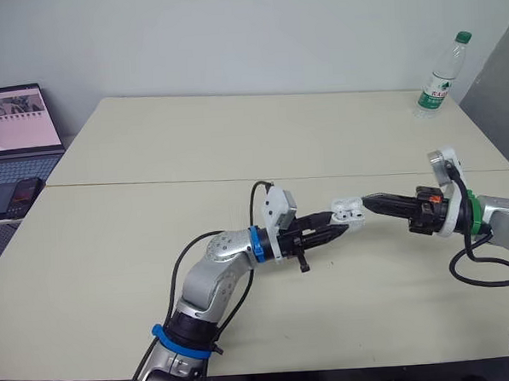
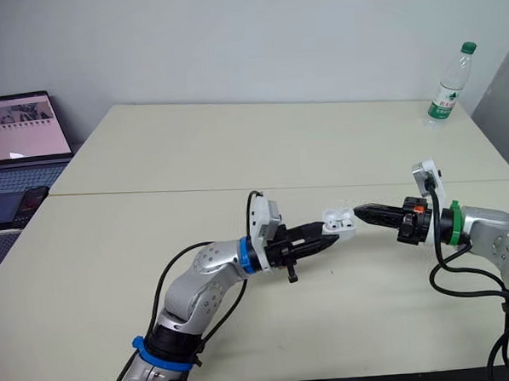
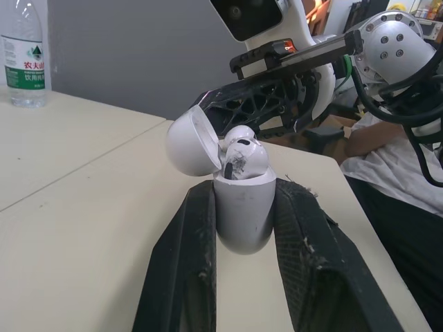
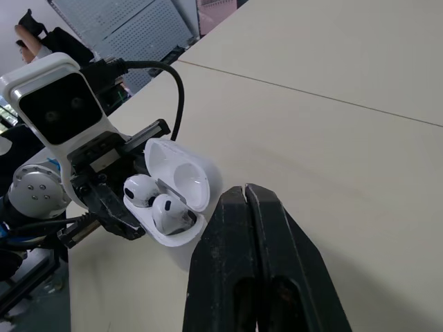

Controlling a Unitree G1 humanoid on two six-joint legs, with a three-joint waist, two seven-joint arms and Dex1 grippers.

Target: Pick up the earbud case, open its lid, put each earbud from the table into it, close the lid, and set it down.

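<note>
Left claw (image 1: 338, 230) grips earbud case (image 3: 242, 216), sides hidden; right claw (image 4: 247, 195) closed.

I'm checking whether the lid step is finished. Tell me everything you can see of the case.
The case is small, rounded and glossy white, plastic by the look of it. Its hinged lid stands open, and two white earbuds sit inside. The left hand grips its body between two black fingers, holding it above the table. The right hand, shut, is close beside it; whether they touch is unclear.
</note>
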